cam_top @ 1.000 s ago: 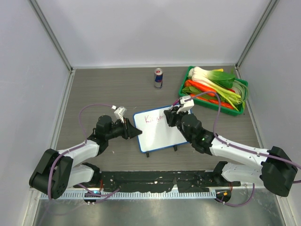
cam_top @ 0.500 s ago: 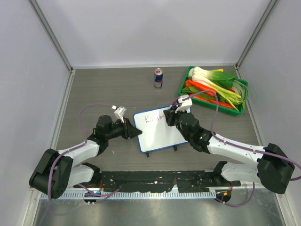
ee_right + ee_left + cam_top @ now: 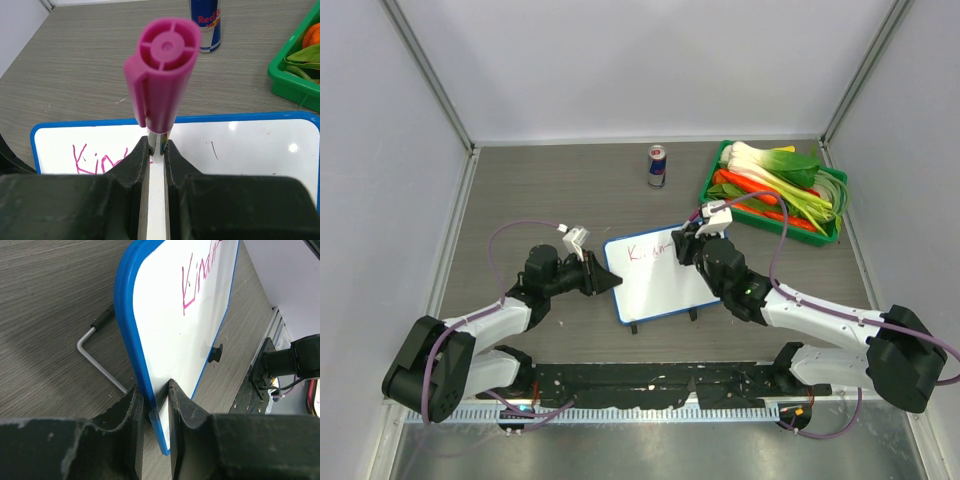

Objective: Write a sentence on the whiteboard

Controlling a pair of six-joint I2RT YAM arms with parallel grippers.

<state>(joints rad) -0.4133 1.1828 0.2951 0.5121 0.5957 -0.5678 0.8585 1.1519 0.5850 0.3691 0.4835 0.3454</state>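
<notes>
Blue-rimmed whiteboard (image 3: 175, 330), likely light and stiff, pinched at rim by left end effector (image 3: 152, 390); marker (image 3: 162, 75) pinched by right end effector (image 3: 156, 147).

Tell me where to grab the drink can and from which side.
Grip the can around the middle of its round body, jaws level, coming from the near side. It stands upright, apart from other things. The green tray lies to its right, so the near side probably looks freest.
</notes>
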